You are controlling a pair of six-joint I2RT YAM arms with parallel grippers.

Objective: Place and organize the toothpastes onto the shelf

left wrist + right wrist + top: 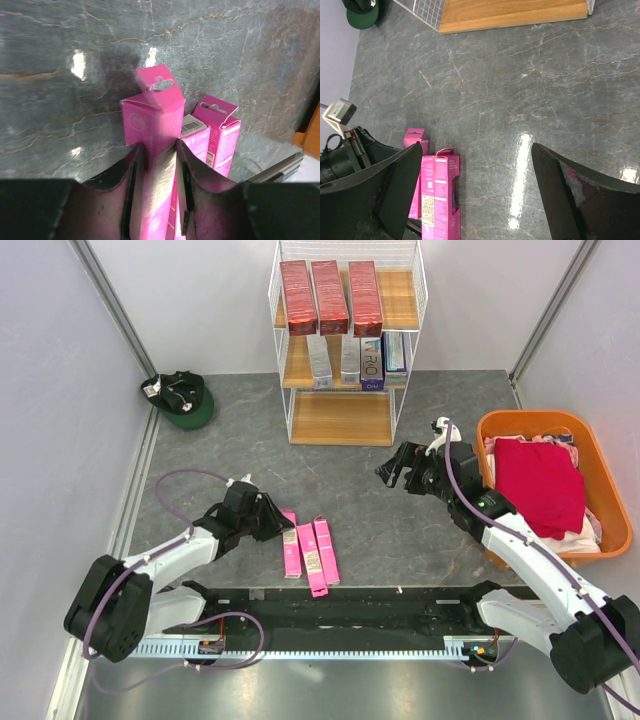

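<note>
On veined grey tabletop (225,60), left end effector (158,147) tight around slim pink carton (152,107); right end effector (476,150) wide, empty

Robot lab test cell, bare white partition walls (50,370), aluminium corner posts (113,305), left arm (165,558) and right arm (525,540) bolted to slotted rail (330,648).

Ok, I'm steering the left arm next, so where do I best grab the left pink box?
Pinch the left pink box across its narrow width, one finger on each long side, coming down from above. It lies flat, long and slim, left side clear; the middle pink box crowds its right. The left hand straddles it this way.
</note>
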